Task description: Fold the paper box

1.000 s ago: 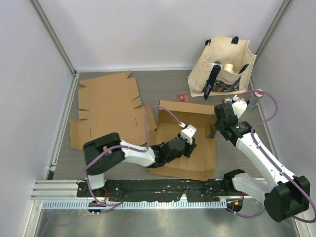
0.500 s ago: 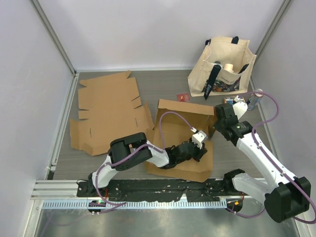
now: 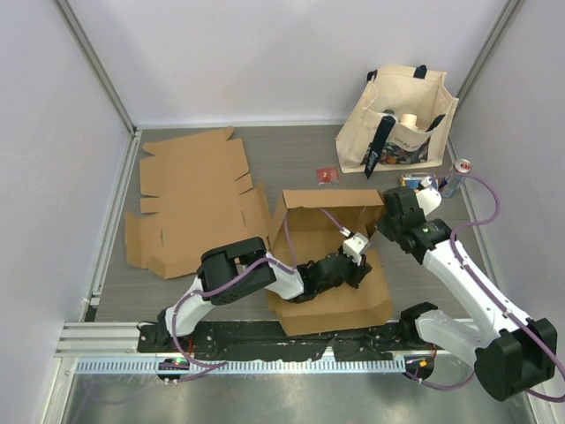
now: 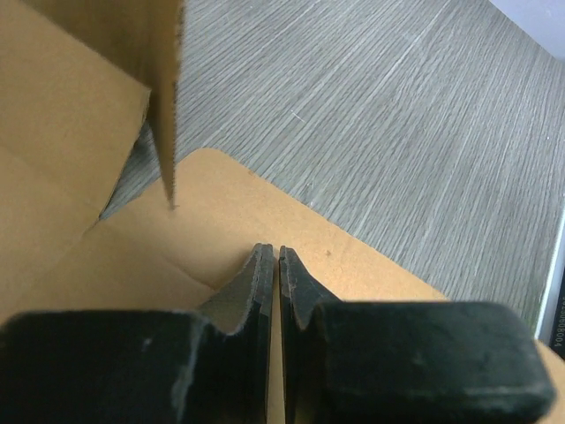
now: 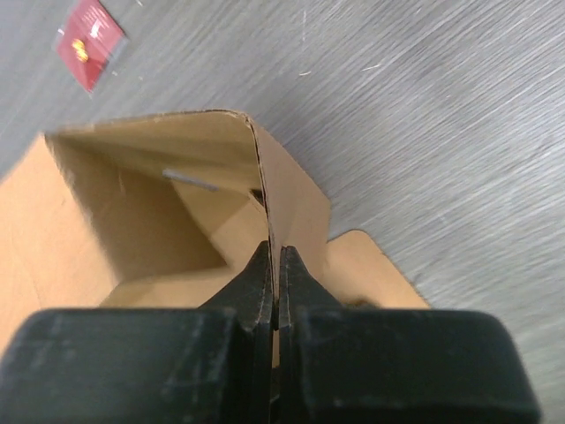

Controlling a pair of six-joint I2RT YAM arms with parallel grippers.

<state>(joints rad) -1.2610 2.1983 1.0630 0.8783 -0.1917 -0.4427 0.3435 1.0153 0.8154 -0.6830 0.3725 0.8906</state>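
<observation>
The brown paper box [image 3: 331,296] lies partly folded in the middle of the table, its back wall [image 3: 334,198] and right wall raised. My right gripper [image 3: 387,228] is shut on the top edge of the right wall, and the cardboard edge [image 5: 261,177] runs between its fingertips [image 5: 273,252]. My left gripper [image 3: 358,267] reaches across inside the box. Its jaws [image 4: 272,256] are shut with nothing between them, just above the flat right flap [image 4: 353,256]. A raised wall edge [image 4: 165,97] stands to its left.
A second flat cardboard sheet [image 3: 194,199] lies at the left. A cloth tote bag [image 3: 397,119] with items stands at the back right. A small red packet [image 3: 328,175] lies behind the box and also shows in the right wrist view [image 5: 88,49]. A can [image 3: 459,170] stands near the right wall.
My left arm has moved slightly right and down and its gripper now sits at the right flap. The box has shifted and its walls stand more upright. The right gripper has kept its hold.
</observation>
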